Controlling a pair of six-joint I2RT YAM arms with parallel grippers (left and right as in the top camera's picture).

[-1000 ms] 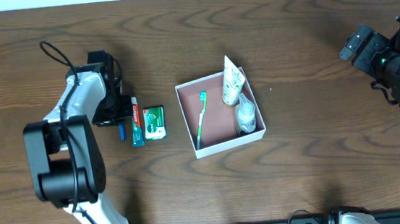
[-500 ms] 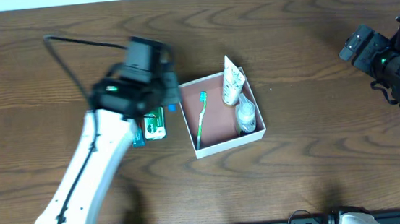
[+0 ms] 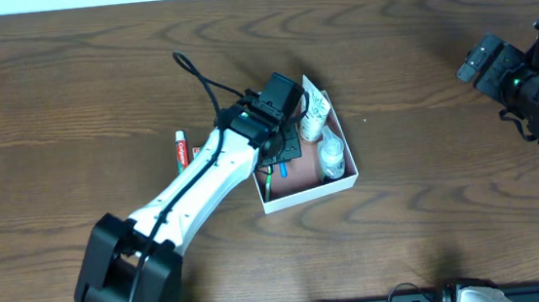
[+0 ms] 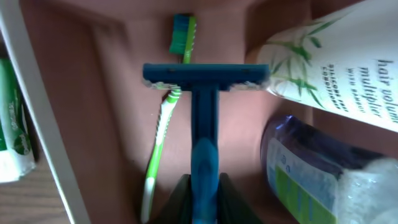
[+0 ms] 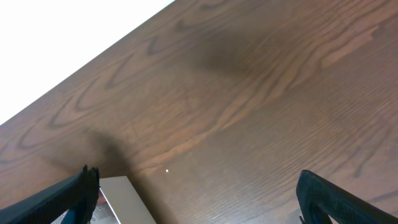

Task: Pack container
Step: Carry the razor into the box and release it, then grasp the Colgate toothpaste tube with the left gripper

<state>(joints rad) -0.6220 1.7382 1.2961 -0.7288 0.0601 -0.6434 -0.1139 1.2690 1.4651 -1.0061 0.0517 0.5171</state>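
1. Jaws first: the left gripper is starting to open around the handle of a blue razor, and the right gripper has its fingers spread wide over bare wood
2. Far left on the wooden table lies a red and white toothpaste tube, flat and well apart from the box
3. Next along, the left wrist view catches a green and white packet just outside the box's left wall; from overhead the arm covers it
4. Now the container: it sits mid-table, open-topped and turned a little askew, with white walls and a pink-brown floor. The left arm stretches in from the lower left, and its gripper is over the box's left half
5. Inside, a green toothbrush lies lengthwise on the floor near the left wall, bristles at the far end
6. Right over it hangs the razor, head set crosswise to the brush and handle running back into the fingers; whether it touches the floor I cannot tell
7. To the right, a white tube with a leaf print leans in the far right corner, its end poking past the rim, and a clear bottle lies just beside it along the right wall
8. Far right, the right arm sits at the table's edge, well apart from the container
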